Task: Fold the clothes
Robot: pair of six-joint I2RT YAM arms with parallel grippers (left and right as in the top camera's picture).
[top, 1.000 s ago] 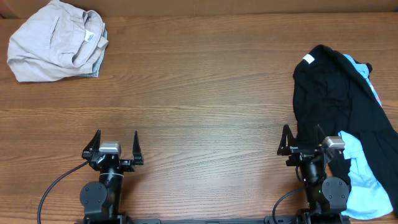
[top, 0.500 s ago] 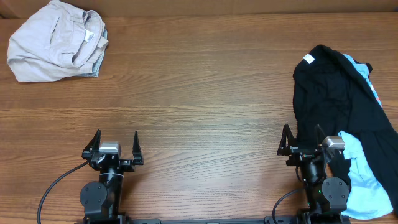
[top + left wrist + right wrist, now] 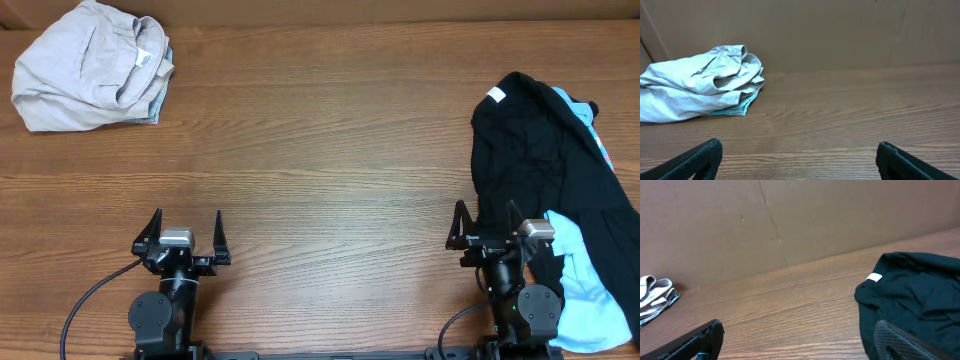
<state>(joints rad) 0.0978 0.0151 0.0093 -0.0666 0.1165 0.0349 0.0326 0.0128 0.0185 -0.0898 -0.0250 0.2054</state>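
The beige garment lies bunched at the far left corner of the table, with a teal edge beneath it that is possibly another piece. The left gripper has its jaws wide apart and is empty. The right gripper — likewise spread, holding nothing — sits just beside the black garment, which is heaped over the light blue T-shirt.

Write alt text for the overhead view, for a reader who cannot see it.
The left gripper and right gripper hang open and empty over a wooden table. A black garment and a light blue T-shirt lie heaped together at right; a beige garment sits bundled far left.
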